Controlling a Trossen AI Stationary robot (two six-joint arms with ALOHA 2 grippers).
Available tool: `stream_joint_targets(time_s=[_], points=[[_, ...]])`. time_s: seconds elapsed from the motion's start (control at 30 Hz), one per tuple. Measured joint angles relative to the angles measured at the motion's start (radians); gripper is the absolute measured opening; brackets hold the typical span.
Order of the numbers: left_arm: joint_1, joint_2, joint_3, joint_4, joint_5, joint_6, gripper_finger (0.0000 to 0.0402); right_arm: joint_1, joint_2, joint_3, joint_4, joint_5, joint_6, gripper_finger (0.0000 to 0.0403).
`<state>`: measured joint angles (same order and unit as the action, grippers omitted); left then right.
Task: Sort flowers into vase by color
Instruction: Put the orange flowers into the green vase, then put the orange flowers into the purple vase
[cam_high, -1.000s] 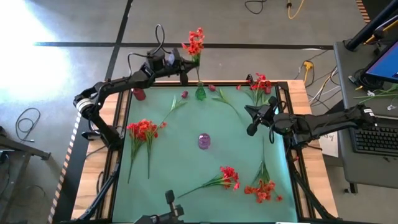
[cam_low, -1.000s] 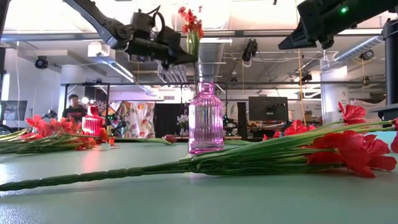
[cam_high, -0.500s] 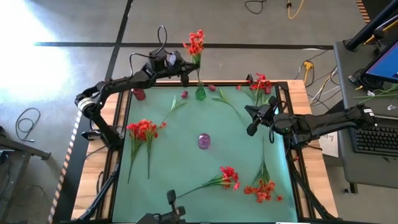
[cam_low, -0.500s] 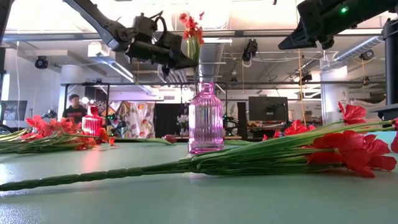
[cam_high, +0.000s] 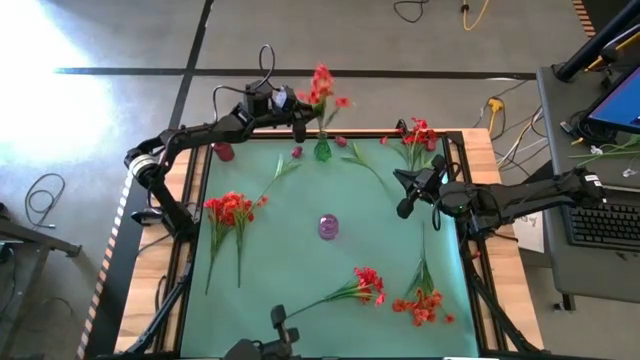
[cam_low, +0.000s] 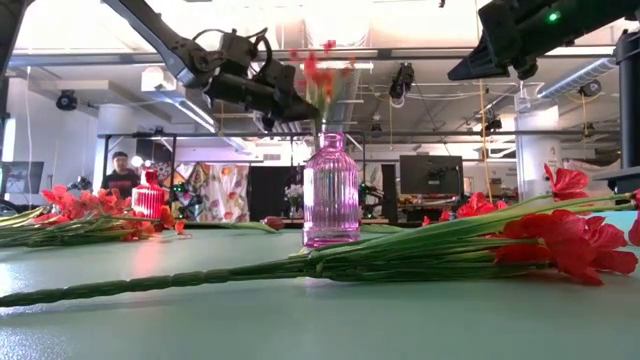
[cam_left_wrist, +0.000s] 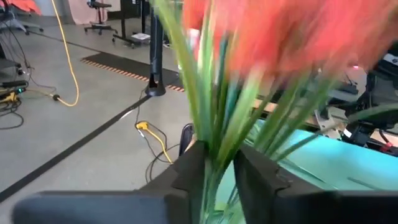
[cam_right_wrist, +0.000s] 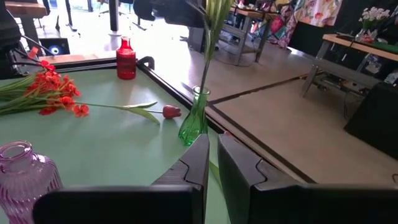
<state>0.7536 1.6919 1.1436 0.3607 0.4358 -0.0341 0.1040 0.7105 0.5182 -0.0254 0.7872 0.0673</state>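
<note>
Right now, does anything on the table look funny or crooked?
Yes. The red flower spray standing in the small green glass vase at the table's far edge leans to one side. The left claw is beside its stem. Loose flowers lie flat on the green mat, not yet sorted.

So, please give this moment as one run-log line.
left gripper: around red flower stems in green vase | right gripper: shut, empty, waiting

You get bright, uneven light throughout. In the high view a washed-out patch of glare sits on the floor (cam_high: 45, 45) at upper left. The low view is backlit by bright ceiling light, and the red flower spray (cam_low: 318, 75) smears with motion. In the left wrist view those blooms (cam_left_wrist: 280, 37) blur heavily.
</note>
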Motion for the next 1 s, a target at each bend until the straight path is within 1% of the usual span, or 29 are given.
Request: stream_joint_targets(time_s=[0.2,0.43,0.7,1.0], points=[[0.0,-0.006,0.0,-0.082,0.001,0.003,0.0125,0.0,0.0,0.0,-0.002,0.0,0.0,0.0029],[0.001,-0.037,0.0,-0.281,0.001,0.054,0.0163,0.0,0.0,0.0,-0.002,0.0,-0.016,0.0029],[0.003,-0.062,0.0,-0.389,0.0,0.056,0.0177,0.0,0.0,0.0,-0.002,0.0,-0.016,0.0029],[0.01,-0.128,0.0,-0.555,-0.061,0.066,0.0177,0.0,0.0,0.0,0.0,0.0,-0.016,0.0029]])
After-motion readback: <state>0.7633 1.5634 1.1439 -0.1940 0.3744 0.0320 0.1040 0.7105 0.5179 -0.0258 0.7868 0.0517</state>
